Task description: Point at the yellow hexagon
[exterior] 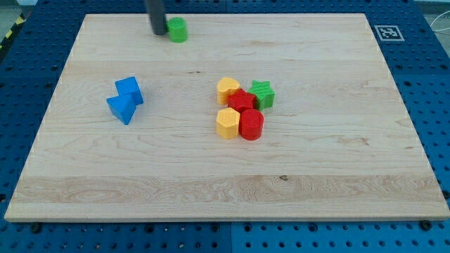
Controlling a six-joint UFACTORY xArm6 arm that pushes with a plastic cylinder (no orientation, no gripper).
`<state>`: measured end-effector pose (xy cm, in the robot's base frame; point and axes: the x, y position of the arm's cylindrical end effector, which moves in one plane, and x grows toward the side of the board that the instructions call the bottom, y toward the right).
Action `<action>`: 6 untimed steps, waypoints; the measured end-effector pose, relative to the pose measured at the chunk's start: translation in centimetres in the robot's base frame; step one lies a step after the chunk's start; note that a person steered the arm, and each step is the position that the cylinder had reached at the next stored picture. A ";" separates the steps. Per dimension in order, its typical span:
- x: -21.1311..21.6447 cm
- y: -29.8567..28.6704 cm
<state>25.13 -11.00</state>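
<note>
The rod has no fingers to open or close; the arm's tip (159, 33) is moving near the view's top, just beside a green block (177, 30). The yellow hexagon (228, 123) sits mid-board, touching the red cylinder (251, 124), so the target lies well away, toward the view's bottom and right

Illumination is bright and even across the wooden board (211, 176), with short soft shadows, no glare and sharp focus.
</note>
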 end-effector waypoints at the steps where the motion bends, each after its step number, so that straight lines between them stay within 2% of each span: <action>1: 0.1 6.2; 2: 3.0 9.6; 6: 22.7 3.0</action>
